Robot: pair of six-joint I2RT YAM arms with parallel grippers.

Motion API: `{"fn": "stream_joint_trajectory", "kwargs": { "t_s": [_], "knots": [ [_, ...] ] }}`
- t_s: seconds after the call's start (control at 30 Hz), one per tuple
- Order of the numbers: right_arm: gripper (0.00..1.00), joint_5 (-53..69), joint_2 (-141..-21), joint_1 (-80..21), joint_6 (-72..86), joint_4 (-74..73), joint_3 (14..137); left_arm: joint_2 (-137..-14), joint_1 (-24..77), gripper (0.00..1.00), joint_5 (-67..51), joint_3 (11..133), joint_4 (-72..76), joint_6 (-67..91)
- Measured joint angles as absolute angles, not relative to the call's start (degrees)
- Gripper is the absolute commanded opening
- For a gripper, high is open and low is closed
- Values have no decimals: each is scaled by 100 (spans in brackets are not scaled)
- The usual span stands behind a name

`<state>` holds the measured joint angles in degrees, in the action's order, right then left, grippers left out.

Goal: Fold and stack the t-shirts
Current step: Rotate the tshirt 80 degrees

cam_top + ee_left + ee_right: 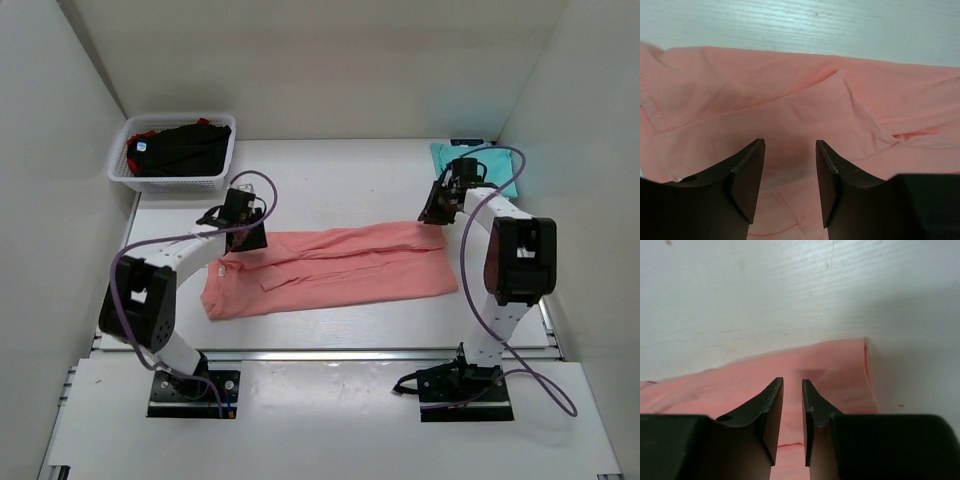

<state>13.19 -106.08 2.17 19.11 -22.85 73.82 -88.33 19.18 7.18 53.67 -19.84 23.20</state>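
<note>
Shirts laid out: two, being one salmon-pink t-shirt (330, 270) at centre and one teal t-shirt (443, 155) at 1 o'clock. Mesh basket (170, 182): one, at 10 o'clock, holding black cloth (185, 145) and red cloth (143, 133); garment count there cannot be determined. Grippers: two, left gripper (243, 225) and right gripper (435, 212).

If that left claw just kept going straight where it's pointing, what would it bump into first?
The salmon-pink t-shirt. The left gripper, jaws open, aims at a folded flap of it; the gap to the cloth is hard to judge.
</note>
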Motion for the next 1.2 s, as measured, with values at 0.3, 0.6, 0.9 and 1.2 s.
{"fn": "stream_joint_trajectory", "kwargs": {
  "t_s": [0.3, 0.6, 0.9, 1.2],
  "knots": [
    [20, 1127, -10645, 51, 2043, -2958, 6820, -10178, 1793, 52, 513, 6342, -3044, 2703],
    [22, 550, -9793, -141, 2440, -3271, 5861, -11629, 1874, 49, 202, 8353, -3894, 2742],
    [22, 287, -8777, -1011, 3203, -3389, 4772, -13338, 2034, 46, -292, 11056, -4580, 2714],
    [24, 183, -6742, -2488, 5122, -2606, 2888, -15570, 2189, 41, -1009, 14835, -5107, 2801]
  ]
}}
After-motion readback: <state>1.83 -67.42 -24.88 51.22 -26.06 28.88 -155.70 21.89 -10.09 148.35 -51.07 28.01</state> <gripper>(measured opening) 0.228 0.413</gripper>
